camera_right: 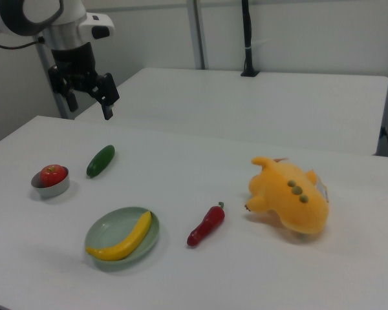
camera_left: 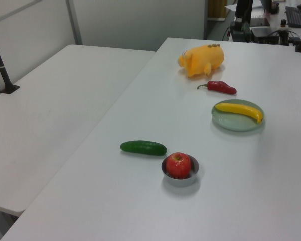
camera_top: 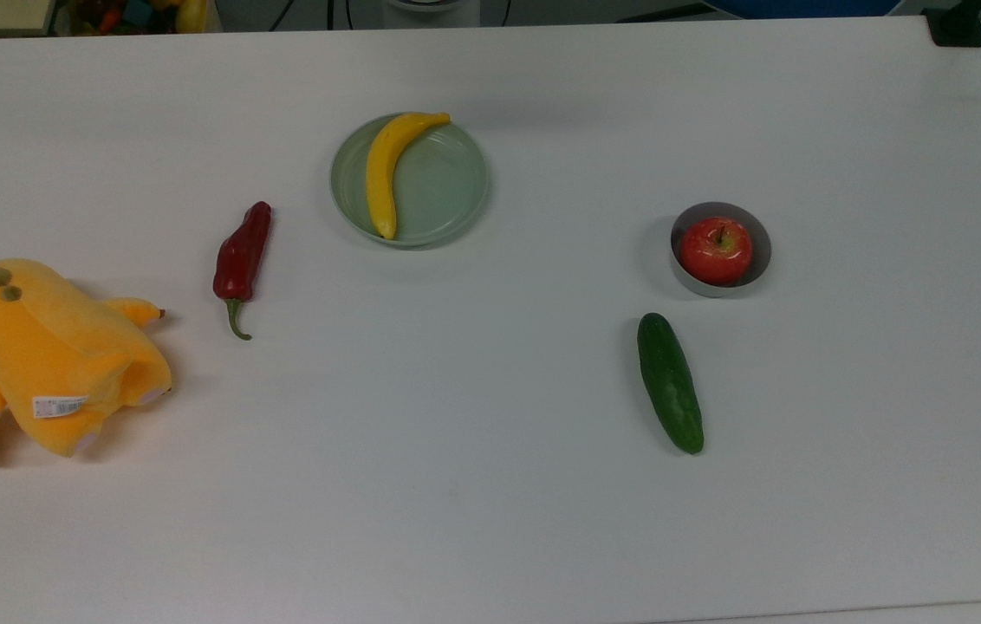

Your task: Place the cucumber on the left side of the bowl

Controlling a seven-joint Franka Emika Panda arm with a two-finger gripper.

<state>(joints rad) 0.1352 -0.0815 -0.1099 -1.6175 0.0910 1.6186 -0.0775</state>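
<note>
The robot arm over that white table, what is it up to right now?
Nothing is being held. The gripper hangs open in the air above the table, up behind the cucumber in the right view. The cucumber lies flat on the table near the bowl, not touching it, and the bowl holds an apple. A banana rests on a plate, with a chili and a plush toy farther off.

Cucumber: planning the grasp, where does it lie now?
In the top view the cucumber lies on the table, just below and apart from the bowl holding the apple.
</note>
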